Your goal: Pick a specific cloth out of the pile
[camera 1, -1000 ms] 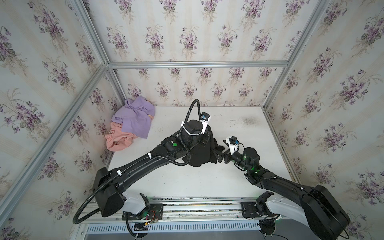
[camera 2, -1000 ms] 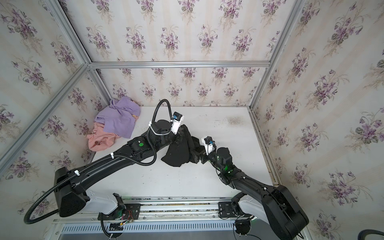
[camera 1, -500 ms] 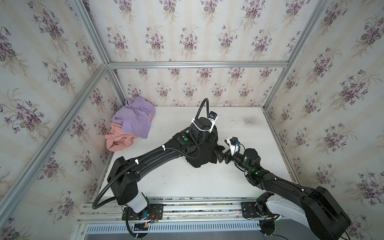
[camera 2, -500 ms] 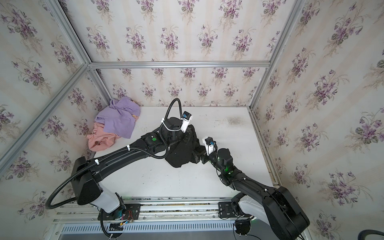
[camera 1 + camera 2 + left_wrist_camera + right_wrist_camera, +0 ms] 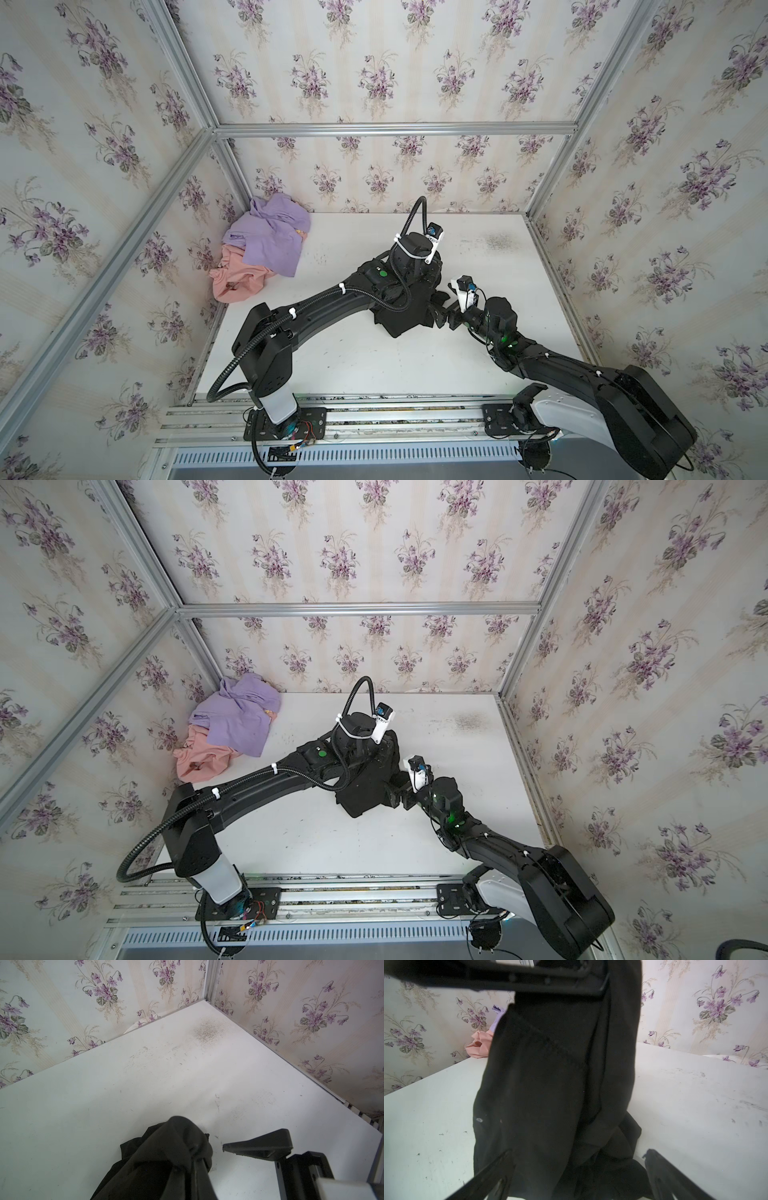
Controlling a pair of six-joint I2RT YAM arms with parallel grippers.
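The black cloth (image 5: 402, 318) (image 5: 360, 796) hangs at mid-table from my left gripper (image 5: 195, 1169), which is shut on its top fold. Its lower end bunches on the white table (image 5: 345, 361). In the right wrist view the cloth (image 5: 560, 1084) fills the middle. My right gripper (image 5: 575, 1169) (image 5: 443, 316) is open, low beside the cloth, with one finger on each side of its lower part. The pile sits in the far left corner in both top views: a lilac cloth (image 5: 270, 237) lies over a salmon-pink cloth (image 5: 237, 284).
Flowered walls with aluminium posts (image 5: 552, 174) close in the table on three sides. A dark scuffed patch (image 5: 496, 241) marks the far right of the tabletop. The arms' mounting rail (image 5: 374, 415) runs along the front edge.
My left arm has swung right and farther back, carrying the black cloth with it, closer to the right gripper. The right arm has barely moved.
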